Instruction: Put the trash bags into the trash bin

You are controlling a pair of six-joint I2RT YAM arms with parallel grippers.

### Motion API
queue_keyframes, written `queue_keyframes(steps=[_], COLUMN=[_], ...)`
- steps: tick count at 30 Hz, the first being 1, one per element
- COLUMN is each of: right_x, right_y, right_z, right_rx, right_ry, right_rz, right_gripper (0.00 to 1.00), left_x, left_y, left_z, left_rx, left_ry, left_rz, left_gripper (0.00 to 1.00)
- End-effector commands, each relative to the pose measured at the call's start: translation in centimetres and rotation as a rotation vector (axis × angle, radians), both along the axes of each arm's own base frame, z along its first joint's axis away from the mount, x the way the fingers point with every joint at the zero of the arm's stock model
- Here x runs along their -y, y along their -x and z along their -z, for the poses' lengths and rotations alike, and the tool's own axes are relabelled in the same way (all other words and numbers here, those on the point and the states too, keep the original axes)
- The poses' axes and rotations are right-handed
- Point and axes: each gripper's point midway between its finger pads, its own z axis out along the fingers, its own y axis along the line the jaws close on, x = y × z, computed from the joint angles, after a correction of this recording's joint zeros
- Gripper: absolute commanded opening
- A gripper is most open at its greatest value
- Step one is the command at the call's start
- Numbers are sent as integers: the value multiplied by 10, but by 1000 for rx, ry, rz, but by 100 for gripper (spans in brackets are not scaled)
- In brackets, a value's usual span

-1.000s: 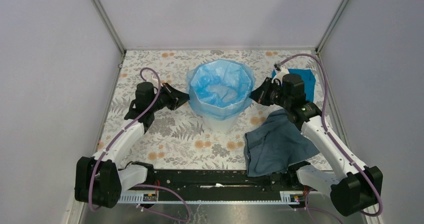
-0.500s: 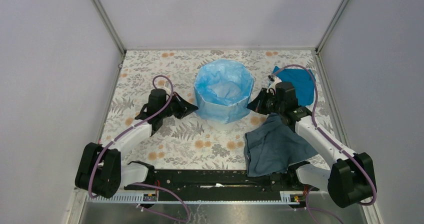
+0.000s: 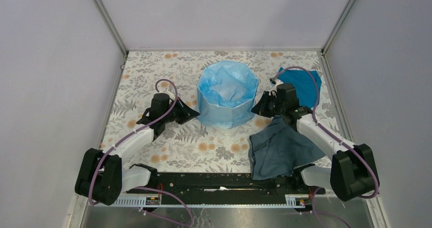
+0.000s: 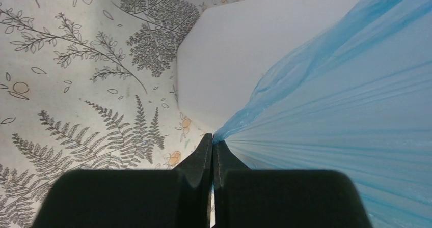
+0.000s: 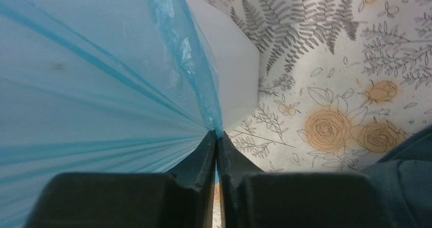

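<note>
The light-blue trash bag (image 3: 226, 93) is stretched over the mouth and down the sides of the white trash bin, which stands in the middle of the table. The bin's white wall shows in the left wrist view (image 4: 239, 50) and the right wrist view (image 5: 237, 80). My left gripper (image 3: 192, 113) is shut on the bag's hem (image 4: 326, 116) low on the bin's left side. My right gripper (image 3: 258, 106) is shut on the bag's hem (image 5: 102, 95) low on the bin's right side. The film is taut from both grips.
A dark grey-blue cloth (image 3: 280, 146) lies under my right arm at the front right. A teal-blue cloth (image 3: 305, 85) lies at the back right. Enclosure walls stand close on the left, right and back. The table has a floral cover (image 3: 153, 70).
Both grippers have moved down and inward along the bin's sides, drawing the bag's hem lower until it covers nearly all of the bin's outside.
</note>
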Motion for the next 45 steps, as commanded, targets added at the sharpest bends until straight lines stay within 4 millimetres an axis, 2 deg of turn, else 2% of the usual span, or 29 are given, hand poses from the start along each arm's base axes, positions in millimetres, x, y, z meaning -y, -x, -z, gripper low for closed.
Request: queue_keyframes(steps=[1,3,5,8,10,11,14,16,18,21,23,26,31,35,36,38,41,45], right_x=[17,36,55,75,76,71,38,0,-37,-82,-97,-108,-104,-78,-77,-86,-107,-102], right_y=[-3,-4,-7,-12,-19,-23,-28,-25,-19,-19,-28,-48,-90,-124,-125,-118,-91,-57], right_z=[-11,-29,-56,-106,-145,-164,-212,-243,-255,-249,-234,-202,-177,-165,-165,-167,-169,-167], right_rx=[16,29,66,154,222,252,329,388,398,373,345,292,300,326,325,320,300,263], right_ry=[117,217,307,394,401,391,338,300,254,142,121,180,321,487,505,480,404,394], right_rz=[21,62,113,162,154,134,33,-56,-145,-254,-276,-295,-214,-27,-10,-46,-146,-200], right_gripper=[35,45,57,70,75,77,79,78,78,78,78,89,94,97,97,98,100,100], left_x=[2,4,5,5,4,3,3,4,6,8,7,6,5,7,7,8,9,13], left_y=[-3,-2,-1,-2,-3,-4,-6,-5,-5,-5,-6,-6,-4,-4,-4,-5,-6,-7], left_z=[-1,-3,-7,-13,-16,-16,-13,-10,-11,-15,-17,-18,-15,-19,-21,-26,-33,-40], left_rx=[62,65,74,95,112,120,126,115,118,125,128,133,125,133,138,146,157,168], left_ry=[-17,-12,-11,-22,-36,-44,-62,-61,-45,-36,-42,-48,-48,-37,-35,-33,-26,-10], left_rz=[33,51,59,70,76,77,89,98,101,104,105,100,98,100,103,106,114,135], left_gripper=[0,0,0,2,6,7,7,7,7,7,8,7,5,2,2,2,2,9])
